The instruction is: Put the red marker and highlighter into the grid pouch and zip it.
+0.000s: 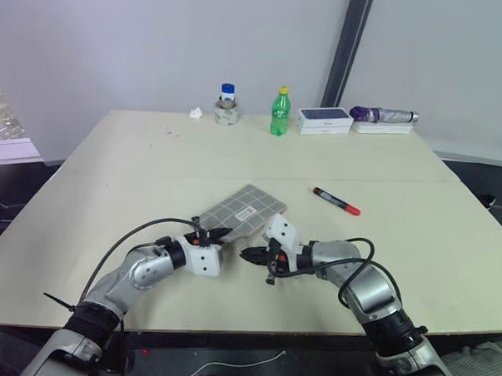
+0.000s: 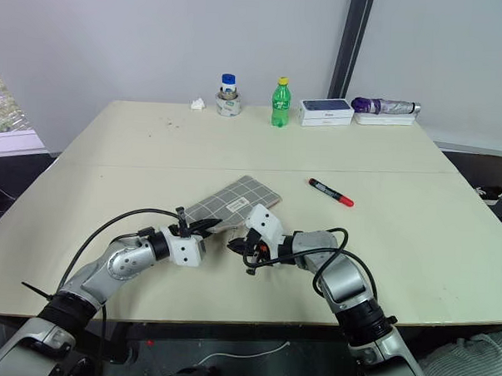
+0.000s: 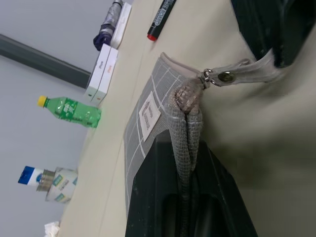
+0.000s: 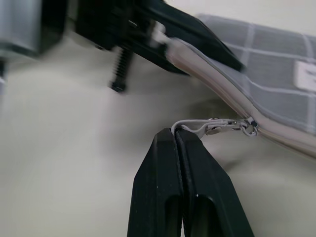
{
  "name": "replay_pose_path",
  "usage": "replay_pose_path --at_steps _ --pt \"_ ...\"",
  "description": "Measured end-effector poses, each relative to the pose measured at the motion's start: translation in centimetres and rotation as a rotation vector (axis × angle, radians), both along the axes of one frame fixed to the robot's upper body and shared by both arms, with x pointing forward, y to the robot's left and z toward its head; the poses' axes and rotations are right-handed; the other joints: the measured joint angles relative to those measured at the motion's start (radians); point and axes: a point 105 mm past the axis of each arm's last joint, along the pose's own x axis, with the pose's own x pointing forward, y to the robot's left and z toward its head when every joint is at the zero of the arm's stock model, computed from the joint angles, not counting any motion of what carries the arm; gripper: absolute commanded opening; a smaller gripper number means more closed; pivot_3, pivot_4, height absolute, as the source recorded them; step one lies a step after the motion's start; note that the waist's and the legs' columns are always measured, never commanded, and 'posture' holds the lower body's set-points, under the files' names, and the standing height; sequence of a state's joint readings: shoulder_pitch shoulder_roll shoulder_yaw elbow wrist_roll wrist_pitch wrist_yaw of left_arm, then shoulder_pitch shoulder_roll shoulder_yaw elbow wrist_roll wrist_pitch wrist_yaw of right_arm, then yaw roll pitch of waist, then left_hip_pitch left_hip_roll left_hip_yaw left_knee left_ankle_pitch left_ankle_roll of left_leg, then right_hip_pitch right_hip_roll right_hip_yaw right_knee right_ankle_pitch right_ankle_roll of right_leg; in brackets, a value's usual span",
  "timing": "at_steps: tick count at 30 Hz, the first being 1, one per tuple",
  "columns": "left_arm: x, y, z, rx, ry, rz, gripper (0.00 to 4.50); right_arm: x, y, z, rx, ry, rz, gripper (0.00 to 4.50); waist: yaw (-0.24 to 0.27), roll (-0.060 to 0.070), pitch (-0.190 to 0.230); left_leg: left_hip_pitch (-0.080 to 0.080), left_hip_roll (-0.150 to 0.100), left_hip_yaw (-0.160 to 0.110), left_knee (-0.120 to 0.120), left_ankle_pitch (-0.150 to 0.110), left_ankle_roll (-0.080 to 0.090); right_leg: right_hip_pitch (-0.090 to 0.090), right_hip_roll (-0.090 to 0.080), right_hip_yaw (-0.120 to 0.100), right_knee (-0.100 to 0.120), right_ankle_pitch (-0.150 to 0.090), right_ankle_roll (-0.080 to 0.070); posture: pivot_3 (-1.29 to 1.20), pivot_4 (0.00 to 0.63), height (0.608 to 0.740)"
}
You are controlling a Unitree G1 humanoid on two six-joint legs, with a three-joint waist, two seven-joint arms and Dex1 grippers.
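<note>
The grid pouch (image 1: pixel 248 208) is tilted, its near edge held up off the table, near its middle, grey with white lines and a small white label. My left gripper (image 1: pixel 226 233) is shut on the pouch's near edge (image 3: pixel 183 123), pinching the fabric by the zipper's end. My right gripper (image 4: pixel 174 132) is shut on the grey zipper pull tab (image 4: pixel 197 126), just beside that corner, and sits close to the left one (image 1: pixel 246 254). The red marker (image 1: pixel 335 201) lies loose on the table, to the right of the pouch and beyond it. The highlighter is out of view.
Along the table's far edge stand a green bottle with a yellow cap (image 1: pixel 279 112), a blue-capped jar (image 1: pixel 227 104), a crumpled tissue (image 1: pixel 195 113), white boxes (image 1: pixel 326 119) and a folded purple umbrella (image 1: pixel 383 115). Both arms reach in over the table's front edge.
</note>
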State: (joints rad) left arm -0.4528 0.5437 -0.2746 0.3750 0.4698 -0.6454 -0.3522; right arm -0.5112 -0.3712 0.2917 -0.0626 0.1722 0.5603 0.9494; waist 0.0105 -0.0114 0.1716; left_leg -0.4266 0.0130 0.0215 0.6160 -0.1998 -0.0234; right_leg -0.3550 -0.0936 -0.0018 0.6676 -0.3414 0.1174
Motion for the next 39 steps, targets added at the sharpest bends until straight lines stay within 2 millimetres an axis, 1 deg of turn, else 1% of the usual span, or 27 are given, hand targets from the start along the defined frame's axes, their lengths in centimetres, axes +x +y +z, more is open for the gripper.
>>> replay_pose_path --at_steps 3,5,6,8,10,12,15,17,18,21,22,24,27,31,35,37,39 --pt "0.0 0.0 0.0 -0.006 -0.013 0.002 0.0 -0.1 0.0 0.2 -0.005 -0.028 0.017 0.07 0.0 0.0 0.0 0.0 0.0 0.0 0.0 0.0 0.0 0.0 0.0 0.0 0.0 0.0 0.0 0.0 0.15 0.74" --pt "-0.1 0.1 0.0 -0.021 -0.024 0.009 0.0 0.2 0.0 0.2 -0.015 -0.059 0.009 0.07 0.0 0.0 0.0 0.0 0.0 0.0 0.0 0.0 0.0 0.0 0.0 0.0 0.0 0.0 0.0 0.0 0.15 0.74" --pt "-0.1 0.1 0.0 -0.026 -0.026 0.013 0.0 0.3 -0.1 0.1 -0.019 -0.063 0.005 0.3 0.0 0.0 0.0 0.0 0.0 0.0 0.0 0.0 0.0 0.0 0.0 0.0 0.0 0.0 0.0 0.0 0.15 0.74" --pt "-0.2 0.2 0.0 -0.032 -0.026 0.019 0.0 0.4 -0.3 0.0 -0.011 -0.042 -0.008 0.9 -0.001 0.0 0.0 0.0 0.0 0.0 0.0 0.0 0.0 0.0 0.0 0.0 0.0 0.0 0.0 0.0 0.15 0.74" --pt "-0.2 0.2 0.1 -0.033 -0.032 0.023 0.0 0.3 -0.5 0.0 -0.002 -0.02 -0.005 1.9 -0.001 0.0 0.0 0.0 0.001 0.0 0.0 0.0 0.0 0.0 0.0 0.0 0.0 0.0 0.0 0.0 0.15 0.74" --pt "-0.3 0.2 0.1 -0.032 -0.041 0.025 0.0 0.4 -1.4 -0.2 -0.02 -0.018 -0.017 2.89 0.0 0.0 0.0 0.0 0.001 0.0 0.0 0.0 0.0 0.0 0.0 0.0 0.0 0.0 0.0 0.0 0.15 0.74" --pt "-0.4 0.3 0.2 -0.027 -0.067 0.024 0.0 0.7 -3.8 -0.6 -0.066 -0.027 -0.068 4.41 0.0 0.0 0.0 0.0 0.001 0.0 0.0 0.0 0.0 0.0 0.0 0.0 0.0 0.0 0.0 0.0 0.15 0.74" --pt "-0.5 0.6 0.2 -0.024 -0.078 0.03 0.0 1.0 -5.2 -0.4 -0.078 -0.059 -0.11 4.46 -0.001 0.0 0.0 0.0 0.001 0.0 -0.001 0.0 0.0 0.0 0.0 0.0 0.0 0.0 0.0 0.0 0.15 0.74" --pt "-0.5 0.7 0.2 -0.023 -0.09 0.034 0.0 1.3 -5.9 0.0 -0.066 -0.083 -0.143 4.46 -0.002 0.0 0.0 0.0 0.001 0.0 -0.001 0.0 0.0 -0.001 0.0 0.0 0.0 0.0 0.0 0.0 0.15 0.74" --pt "-0.5 0.8 0.3 -0.028 -0.117 0.045 0.0 2.4 -7.7 2.2 0.034 -0.162 -0.254 4.46 -0.003 0.0 0.0 0.0 0.001 0.0 -0.001 0.0 0.0 -0.001 0.0 0.0 0.0 0.0 0.0 0.0 0.15 0.74" --pt "-0.5 0.9 0.3 -0.033 -0.124 0.051 0.0 2.7 -8.6 2.8 0.062 -0.195 -0.302 4.46 -0.002 0.0 0.0 0.0 0.002 0.0 -0.001 0.0 0.0 0.0 0.0 0.0 -0.001 0.0 0.0 0.0 0.15 0.74" --pt "-0.5 1.2 0.4 -0.042 -0.131 0.064 0.0 2.9 -9.8 3.1 0.084 -0.222 -0.381 4.46 -0.001 0.0 0.0 0.0 0.002 0.0 -0.001 0.0 0.0 -0.001 0.0 0.0 -0.001 0.0 0.0 0.0 0.15 0.74" --pt "-0.6 1.7 0.4 -0.049 -0.14 0.075 0.0 2.6 -11.5 2.5 0.1 -0.225 -0.498 4.46 -0.001 0.0 0.0 -0.001 0.002 0.001 -0.002 0.0 0.0 -0.001 0.0 0.0 -0.001 0.0 0.0 0.0 0.15 0.74" --pt "-1.0 2.2 0.4 -0.1 -0.125 0.09 0.0 0.5 -12.4 1.9 0.117 -0.234 -0.609 4.46 0.0 0.0 0.0 -0.001 0.002 0.0 -0.002 0.0 0.0 -0.001 -0.001 0.001 -0.001 0.0 0.0 0.0 0.15 0.74" --pt "-1.4 2.5 0.9 -0.167 -0.121 0.083 0.0 -2.4 -13.2 -0.6 0.046 -0.188 -0.709 4.46 0.002 0.0 0.0 -0.001 0.002 0.0 -0.002 0.0 0.0 -0.001 -0.001 0.0 -0.001 0.0 0.0 0.0 0.15 0.74" --pt "-1.6 2.5 1.4 -0.199 -0.122 0.071 0.0 -3.0 -13.9 -1.4 0.015 -0.189 -0.768 4.46 0.001 0.0 0.0 -0.001 0.002 0.0 -0.002 0.0 0.0 -0.001 -0.001 0.0 -0.001 0.0 0.0 0.0 0.15 0.74" --pt "-1.8 2.4 1.7 -0.227 -0.114 0.047 0.0 -3.2 -14.8 -1.2 0.001 -0.235 -0.839 4.46 -0.001 0.0 0.0 0.0 0.002 0.0 -0.002 0.0 0.0 -0.001 -0.001 0.0 -0.001 0.0 0.0 0.0 0.15 0.74"
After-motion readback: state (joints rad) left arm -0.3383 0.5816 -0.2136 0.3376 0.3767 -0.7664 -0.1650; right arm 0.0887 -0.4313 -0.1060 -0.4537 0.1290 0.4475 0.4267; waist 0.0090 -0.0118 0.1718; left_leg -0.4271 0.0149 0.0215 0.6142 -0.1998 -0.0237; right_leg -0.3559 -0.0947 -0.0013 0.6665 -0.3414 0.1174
